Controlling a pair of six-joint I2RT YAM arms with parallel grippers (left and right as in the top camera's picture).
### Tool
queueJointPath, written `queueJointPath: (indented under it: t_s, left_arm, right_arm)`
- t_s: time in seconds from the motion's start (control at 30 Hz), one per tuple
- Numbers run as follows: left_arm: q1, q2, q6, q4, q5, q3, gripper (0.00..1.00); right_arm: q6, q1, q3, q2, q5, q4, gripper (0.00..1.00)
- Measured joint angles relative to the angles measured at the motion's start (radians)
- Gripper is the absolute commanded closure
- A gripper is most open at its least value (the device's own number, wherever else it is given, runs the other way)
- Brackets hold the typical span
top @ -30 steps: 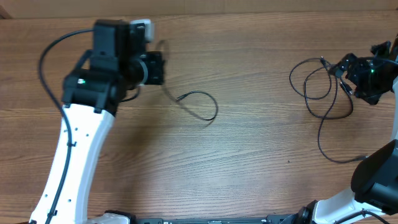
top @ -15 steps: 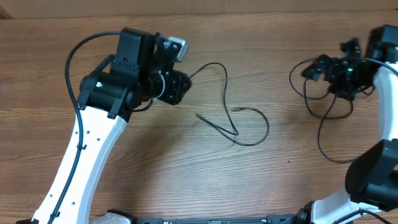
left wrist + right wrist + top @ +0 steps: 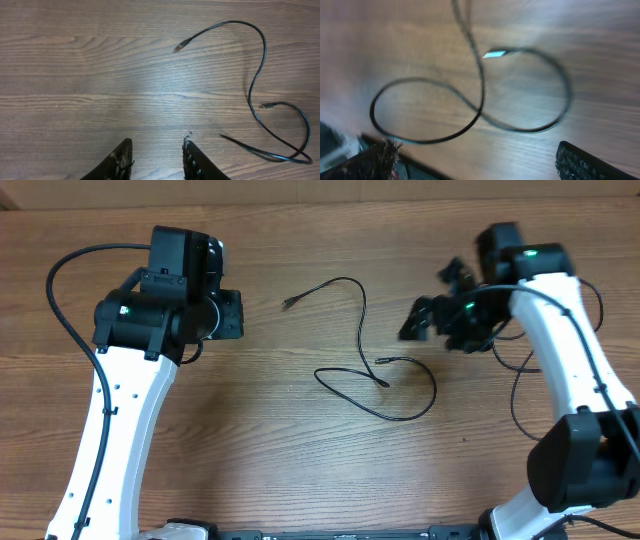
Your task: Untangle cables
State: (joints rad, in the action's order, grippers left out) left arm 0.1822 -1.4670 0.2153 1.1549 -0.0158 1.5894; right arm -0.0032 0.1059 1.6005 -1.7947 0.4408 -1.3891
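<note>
Loose cable (image 3: 361,320) on tabletop (image 3: 250,440), ahead of left end effector (image 3: 157,146), which is part spread and empty. Its loop lies under right end effector (image 3: 480,156), spread wide, empty. Best pinch one strand beside plug (image 3: 496,52), clear of the crossing

One cable (image 3: 362,320) is laid on the table (image 3: 300,470) between the left gripper (image 3: 236,315) and the right gripper (image 3: 432,300). Other cables (image 3: 514,405) are found further right, partly under the right arm (image 3: 570,350).

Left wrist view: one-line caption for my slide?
Left hand open and empty over the wooden table; one black cable lies loose ahead, looped at right.
</note>
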Motion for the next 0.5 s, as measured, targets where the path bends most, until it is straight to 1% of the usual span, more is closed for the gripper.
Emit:
queueJointPath:
  t_s: [0.23, 0.37, 0.43, 0.5]
  left_arm:
    - [-0.001, 0.0, 0.019, 0.002, 0.006, 0.0, 0.62]
    - [-0.001, 0.0, 0.022, 0.002, 0.006, 0.0, 0.62]
    - [-0.001, 0.0, 0.022, 0.001, 0.006, 0.0, 0.63]
    - [-0.001, 0.0, 0.022, 0.002, 0.006, 0.0, 0.63]
  right_arm:
    - [-0.009, 0.175, -0.097, 0.0, 0.0, -0.011, 0.0]
    - [-0.074, 0.246, -0.131, 0.0, 0.0, -0.025, 0.0]
    - [-0.1, 0.278, -0.143, 0.0, -0.001, -0.01, 0.0]
    - [-0.117, 0.307, -0.156, 0.0, -0.005, 0.041, 0.0]
